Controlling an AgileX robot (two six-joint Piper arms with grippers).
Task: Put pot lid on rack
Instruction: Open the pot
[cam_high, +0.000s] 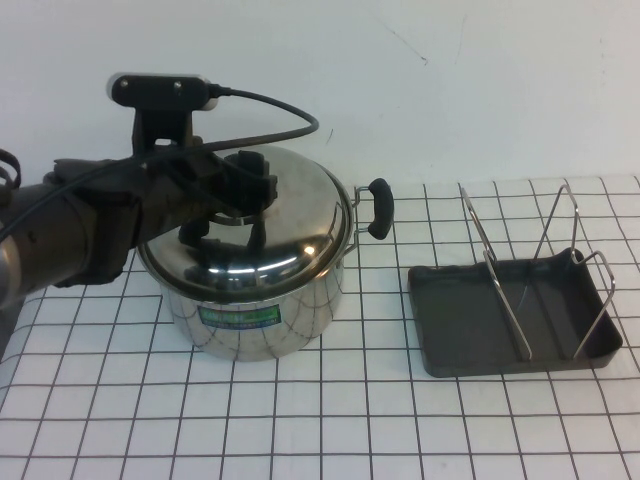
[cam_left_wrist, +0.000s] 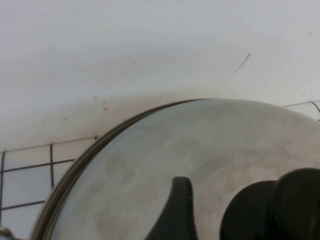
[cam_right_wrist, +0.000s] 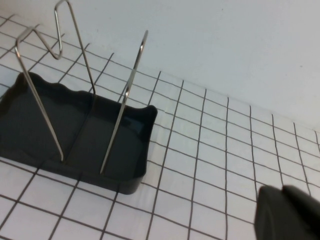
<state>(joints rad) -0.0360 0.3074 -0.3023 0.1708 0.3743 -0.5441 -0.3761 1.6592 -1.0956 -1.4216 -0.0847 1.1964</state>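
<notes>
- The left end effector (cam_high: 243, 190) sits over the top of the pot lid (cam_high: 290, 240), its dark fingers set on either side of the black knob at the lid's centre; whether they actually clamp the knob cannot be told from these views.
- In the left wrist view one dark finger (cam_left_wrist: 175, 210) lies against the dull steel dome of the pot lid (cam_left_wrist: 200, 150), with the black knob (cam_left_wrist: 272, 207) just beside it.
- The left arm reaches in from the robot's left, and a camera with a black cable is mounted above its wrist.
- The pot lid rests seated on the steel pot (cam_high: 260, 315), covering its rim; one black side handle (cam_high: 378, 207) sticks out toward the rack.
- The rack (cam_high: 470, 330) stands on the desk (cam_high: 330, 420) to the robot's right of the pot, apart from it, with its thin wire dividers (cam_high: 505, 290) upright and nothing between them.
- The right end effector (cam_right_wrist: 287, 215) shows only as a dark corner in its own wrist view, hovering above the gridded desk near the rack (cam_right_wrist: 30, 130); its state cannot be told.
</notes>
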